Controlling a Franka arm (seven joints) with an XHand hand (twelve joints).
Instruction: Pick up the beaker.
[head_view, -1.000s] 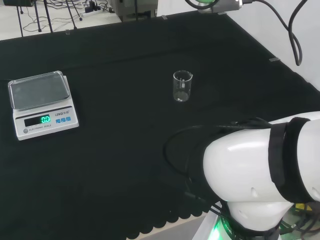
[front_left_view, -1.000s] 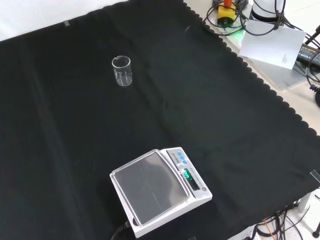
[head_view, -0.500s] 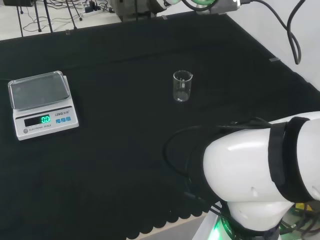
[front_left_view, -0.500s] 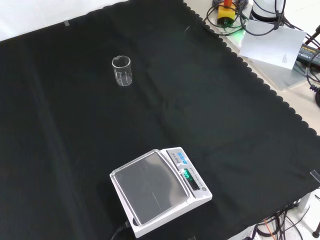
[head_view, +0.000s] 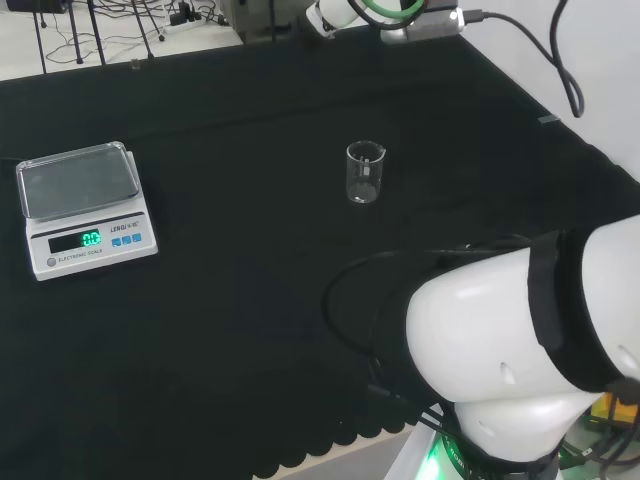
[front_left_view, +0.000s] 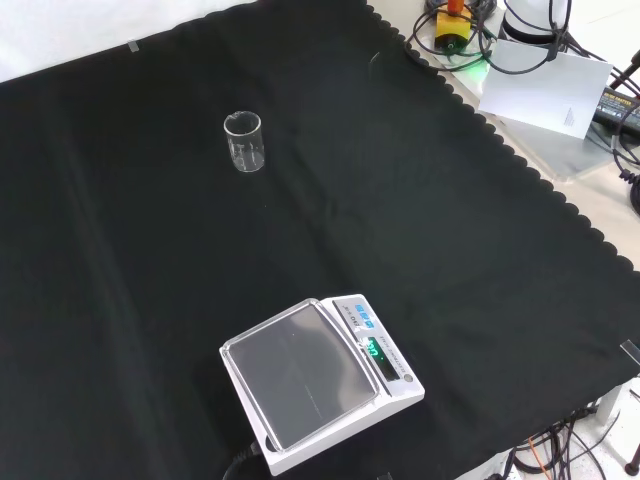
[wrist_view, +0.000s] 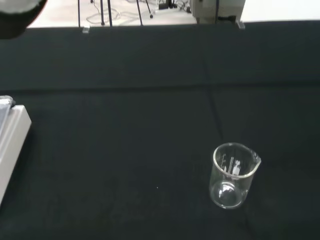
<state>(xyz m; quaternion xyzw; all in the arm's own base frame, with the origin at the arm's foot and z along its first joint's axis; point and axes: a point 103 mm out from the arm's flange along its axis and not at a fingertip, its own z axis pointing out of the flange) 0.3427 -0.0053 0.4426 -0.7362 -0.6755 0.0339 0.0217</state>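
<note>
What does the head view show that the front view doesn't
Head view alone: the arm's big white links at the lower right, and an arm part with a green ring at the top edge.

Front view alone: most of the cloth's scalloped edge, with a white sheet of paper and cables beyond it.

Both: the clear beaker standing upright and untouched on the black cloth, well apart from the white electronic scale with its lit green display.

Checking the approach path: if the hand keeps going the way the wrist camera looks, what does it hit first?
Probably the beaker: it stands upright and alone on the black cloth ahead. Nothing lies between, though depth is unclear.
</note>
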